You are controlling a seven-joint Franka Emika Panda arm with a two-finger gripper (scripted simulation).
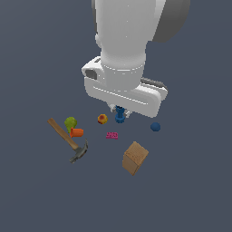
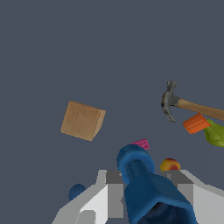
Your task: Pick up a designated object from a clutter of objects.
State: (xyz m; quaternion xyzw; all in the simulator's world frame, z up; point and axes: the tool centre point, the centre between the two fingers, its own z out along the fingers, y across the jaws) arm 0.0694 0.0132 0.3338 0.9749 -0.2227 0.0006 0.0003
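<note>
Exterior and wrist views of 1 Panda arm above a grey worktop [image 1: 190,190]. The fingers [image 2: 111,192] pinch the dark blue spool [image 1: 120,114] on 2 sides of its narrow shaft, presumably so that the wider ends stop it slipping. The spool appears lifted off the worktop, though contact cannot be ruled out. In the exterior view, the red-yellow ball [image 1: 102,118] lies at 9 o'clock of the spool, the pink brick [image 1: 112,135] at 7 o'clock, the blue ball [image 1: 155,127] at 4 o'clock, the brown box [image 1: 135,157] at 5 o'clock. The hammer [image 1: 69,140], green fruit [image 1: 70,123] and orange cylinder [image 1: 76,132] lie close together, clear of the lift.
</note>
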